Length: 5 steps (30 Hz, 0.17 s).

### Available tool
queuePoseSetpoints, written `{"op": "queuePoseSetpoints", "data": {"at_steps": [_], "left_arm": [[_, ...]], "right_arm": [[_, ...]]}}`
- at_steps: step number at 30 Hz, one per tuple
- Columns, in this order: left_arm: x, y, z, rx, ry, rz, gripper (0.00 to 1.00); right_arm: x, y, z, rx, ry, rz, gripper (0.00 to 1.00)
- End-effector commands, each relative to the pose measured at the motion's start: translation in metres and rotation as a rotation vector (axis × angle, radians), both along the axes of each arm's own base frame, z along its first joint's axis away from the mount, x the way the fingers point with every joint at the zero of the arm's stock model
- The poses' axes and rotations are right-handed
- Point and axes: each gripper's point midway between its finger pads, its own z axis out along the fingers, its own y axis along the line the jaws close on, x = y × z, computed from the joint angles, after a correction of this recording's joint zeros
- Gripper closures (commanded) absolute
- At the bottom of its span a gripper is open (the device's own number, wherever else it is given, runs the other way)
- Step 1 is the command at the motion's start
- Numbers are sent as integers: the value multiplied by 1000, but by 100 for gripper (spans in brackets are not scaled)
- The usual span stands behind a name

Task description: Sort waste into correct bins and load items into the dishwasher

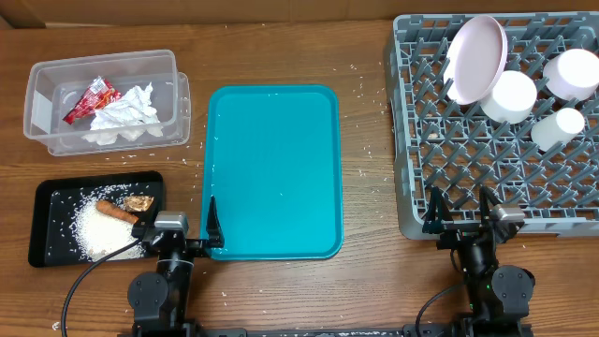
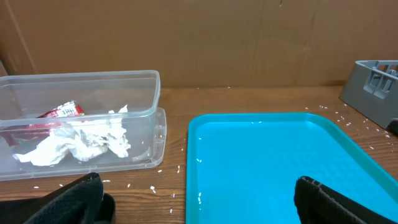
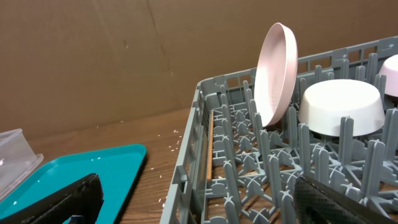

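The clear tub (image 1: 42, 103) at the back left holds the crumpled white napkin (image 1: 126, 114) and the red wrapper (image 1: 96, 98); both show in the left wrist view, napkin (image 2: 81, 142), wrapper (image 2: 62, 112). The black tray (image 1: 47, 201) holds rice (image 1: 98, 229), the carrot (image 1: 117, 212) and the brown scrap (image 1: 140, 201). The grey rack (image 1: 421, 187) holds the pink plate (image 1: 477, 58) upright, two white bowls (image 1: 510, 95) (image 1: 573, 73) and a white cup (image 1: 557, 128). My left gripper (image 1: 187, 227) is open and empty at the teal tray's front left corner. My right gripper (image 1: 461, 211) is open and empty at the rack's front edge.
A large flat teal tray (image 1: 276, 168) lies in the middle, bare but for a few grains. Loose rice grains are scattered on the wooden table around the tub and between tray and rack (image 1: 370, 122). A cardboard wall stands behind the table.
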Motion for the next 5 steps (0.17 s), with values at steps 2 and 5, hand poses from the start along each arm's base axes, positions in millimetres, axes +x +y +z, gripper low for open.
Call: {"op": "queuePoseSetpoints", "data": {"at_steps": [2, 5], "left_arm": [[0, 0, -1, 20, -6, 0, 0], [0, 0, -1, 20, -6, 0, 0]], "right_arm": [[0, 2, -2, -5, -5, 8, 0], [0, 2, -2, -5, -5, 8, 0]]}}
